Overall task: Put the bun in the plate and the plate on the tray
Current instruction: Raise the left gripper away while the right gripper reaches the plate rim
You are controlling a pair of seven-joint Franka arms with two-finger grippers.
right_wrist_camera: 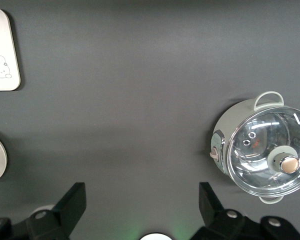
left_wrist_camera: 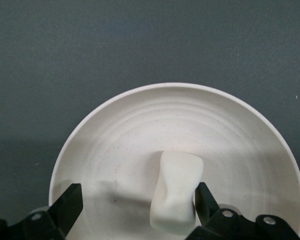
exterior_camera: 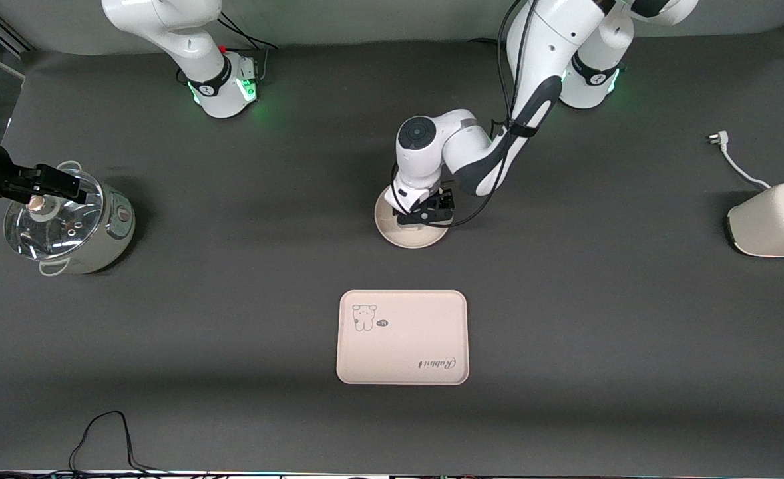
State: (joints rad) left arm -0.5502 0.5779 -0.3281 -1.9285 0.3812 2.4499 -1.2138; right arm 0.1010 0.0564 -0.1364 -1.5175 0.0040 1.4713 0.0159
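Observation:
The round cream plate (exterior_camera: 392, 229) sits mid-table, farther from the front camera than the tray (exterior_camera: 402, 337), which has a cartoon animal and "Rabbit" lettering. My left gripper (exterior_camera: 425, 213) hangs low over the plate and hides the bun in the front view. In the left wrist view the white bun (left_wrist_camera: 176, 197) lies in the plate (left_wrist_camera: 115, 145), between the wide-open jaws of the left gripper (left_wrist_camera: 138, 202) and close against one finger (left_wrist_camera: 206, 200). My right gripper (right_wrist_camera: 140, 205) is open and holds nothing, high over bare table. From there the tray (right_wrist_camera: 2, 50) shows at the picture's edge.
A pot with a glass lid (exterior_camera: 66, 223) stands at the right arm's end, with a dark object (exterior_camera: 26, 183) over it. A white toaster (exterior_camera: 775, 219) and its plug (exterior_camera: 721, 140) lie at the left arm's end. Cables (exterior_camera: 106, 432) run along the near edge.

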